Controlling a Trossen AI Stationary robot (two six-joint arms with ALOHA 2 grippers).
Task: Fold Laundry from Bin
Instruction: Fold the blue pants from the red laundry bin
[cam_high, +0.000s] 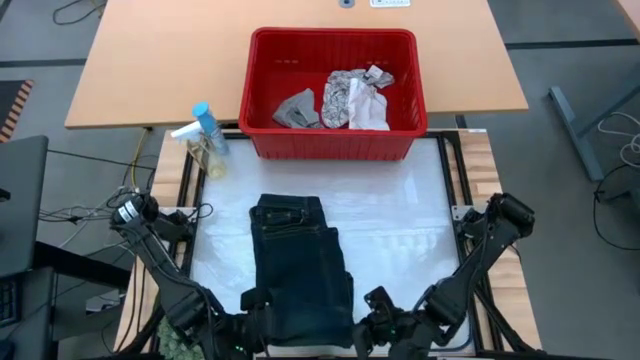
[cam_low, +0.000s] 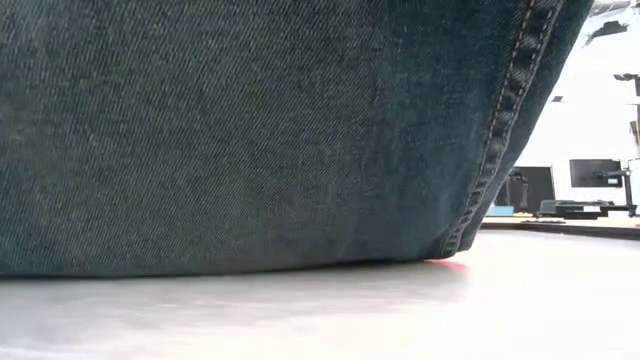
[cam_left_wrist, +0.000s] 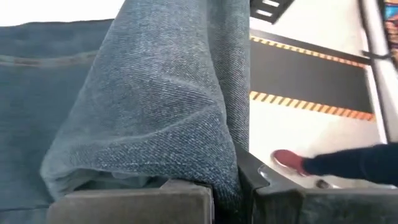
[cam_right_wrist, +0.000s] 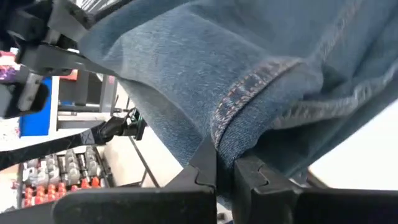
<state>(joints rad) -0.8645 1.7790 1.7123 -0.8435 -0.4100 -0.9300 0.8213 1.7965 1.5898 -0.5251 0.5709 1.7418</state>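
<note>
A: How is the dark garment (cam_high: 297, 270) laid, and which way does its long axis run?

B: It is laid lengthwise from the near edge of the table (cam_high: 400, 215) toward the far edge, along the middle of the white surface. The waistband end is pointed at the red bin (cam_high: 332, 150); the other end is gathered at the near edge, between the two arms.

A: How is it seen to look?

B: Dark blackish-blue denim is shown, folded into a broad block. A stitched seam is visible in the low view, where the cloth fills nearly the whole picture and rests on the table. In the wrist views the twill weave and a hem with pale stitching are seen.

A: Where does it lie relative to the jaws?

B: The near end is pinched at both corners. The left gripper (cam_left_wrist: 230, 186) is clenched on a fold of the garment, the cloth being draped over and between its jaws. The right gripper (cam_right_wrist: 225, 177) is likewise clamped on the hemmed edge, which is tucked into the narrow gap between its jaws.

A: And the rest of the laundry?

B: A leaf-patterned cloth (cam_high: 345, 95), a whitish cloth (cam_high: 372, 108) and a grey piece (cam_high: 297, 108) are left inside the bin, which stands at the far edge. A spray bottle (cam_high: 207, 135) is placed just beside the bin's left corner.
</note>
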